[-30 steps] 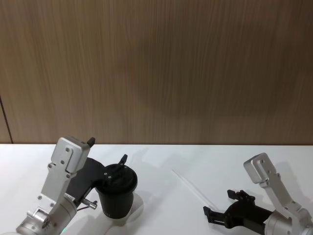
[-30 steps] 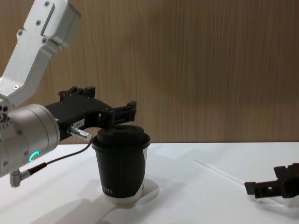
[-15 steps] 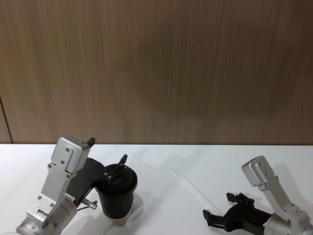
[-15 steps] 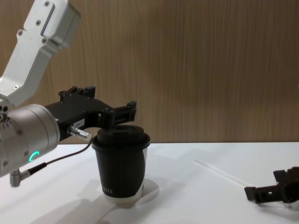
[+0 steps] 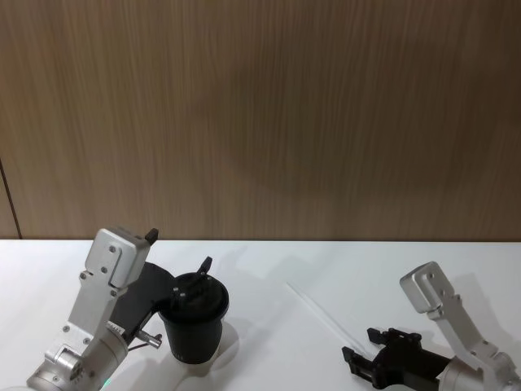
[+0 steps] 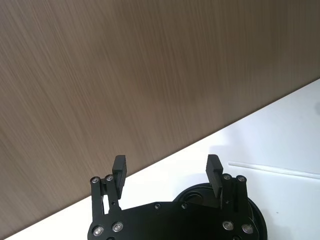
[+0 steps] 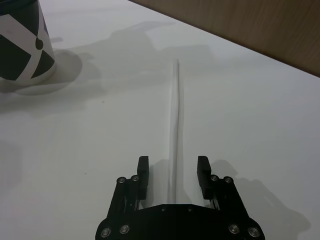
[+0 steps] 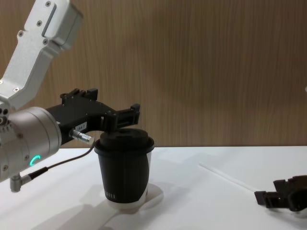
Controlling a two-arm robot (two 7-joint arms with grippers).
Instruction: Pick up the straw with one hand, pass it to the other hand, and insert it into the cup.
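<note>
Right gripper [image 7: 174, 169] is sitting low over the table [image 5: 269, 262] with jaws apart, the near end of the straw [image 7: 176, 115] lying between them, unclamped. The straw is lying flat on the white table, off to the right of the cup [image 8: 124, 167]. Left gripper [image 6: 167, 167] is hovering just above the cup's lid, jaws wide and gripping nothing.
</note>
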